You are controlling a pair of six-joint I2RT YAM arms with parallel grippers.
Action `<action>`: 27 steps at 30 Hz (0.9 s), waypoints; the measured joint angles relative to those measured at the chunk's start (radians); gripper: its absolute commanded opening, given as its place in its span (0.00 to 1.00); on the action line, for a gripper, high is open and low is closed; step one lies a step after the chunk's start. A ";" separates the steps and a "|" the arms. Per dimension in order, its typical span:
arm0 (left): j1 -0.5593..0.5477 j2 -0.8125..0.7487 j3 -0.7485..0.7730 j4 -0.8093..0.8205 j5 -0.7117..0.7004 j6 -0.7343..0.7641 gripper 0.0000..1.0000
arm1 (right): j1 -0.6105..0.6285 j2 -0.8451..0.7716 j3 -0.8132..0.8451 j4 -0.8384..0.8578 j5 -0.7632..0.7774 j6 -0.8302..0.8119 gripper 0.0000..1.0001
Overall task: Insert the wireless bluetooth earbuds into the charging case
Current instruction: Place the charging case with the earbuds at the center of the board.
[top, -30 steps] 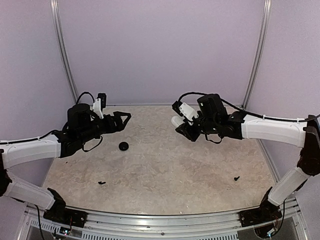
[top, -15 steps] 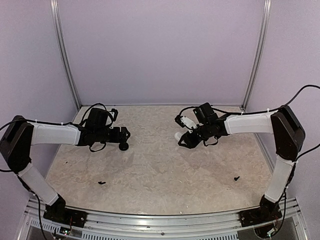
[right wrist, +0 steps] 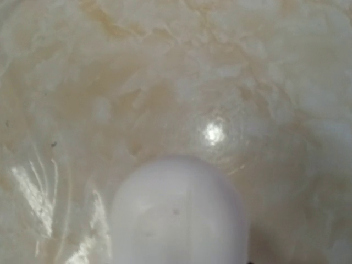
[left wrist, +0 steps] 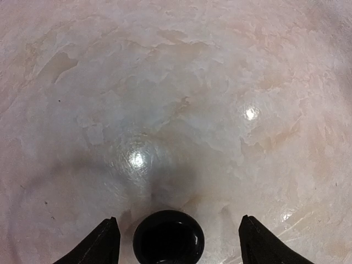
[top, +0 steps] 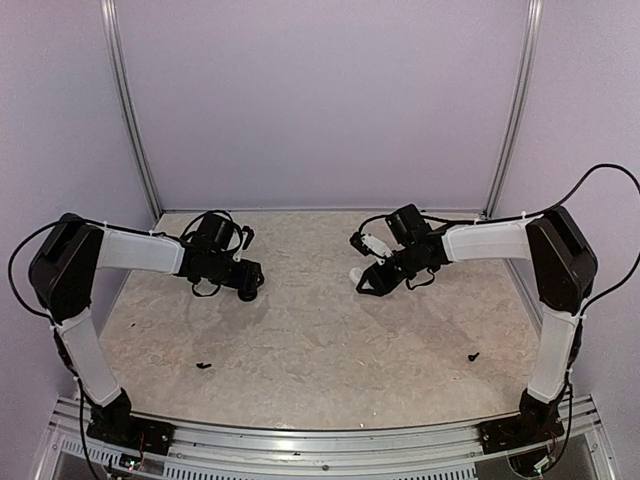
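The charging case (top: 356, 273) is a smooth white oval, closed, low over the table right of centre. It fills the bottom middle of the right wrist view (right wrist: 179, 214). My right gripper (top: 367, 281) is shut on it; its fingers are out of frame in the wrist view. My left gripper (top: 249, 287) is open and low over the table, its fingertips (left wrist: 108, 242) either side of a flat black round disc (left wrist: 168, 238) without touching it. No earbuds show in any view.
Two tiny black screw-like bits lie on the marbled table, one at front left (top: 203, 365) and one at front right (top: 473, 356). Lilac walls with metal posts close in the back and sides.
Both arms have stretched forward and dropped to the table. The left gripper came down around the black disc. The right gripper brought the white case down from the air.
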 measured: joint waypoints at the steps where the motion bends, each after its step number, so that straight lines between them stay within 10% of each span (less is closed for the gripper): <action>1: -0.003 0.006 0.000 -0.005 0.000 0.003 0.75 | -0.003 0.008 0.006 -0.010 -0.003 -0.003 0.30; 27: -0.055 0.108 0.056 -0.080 -0.086 0.092 0.63 | -0.015 0.056 0.034 -0.060 0.015 -0.042 0.80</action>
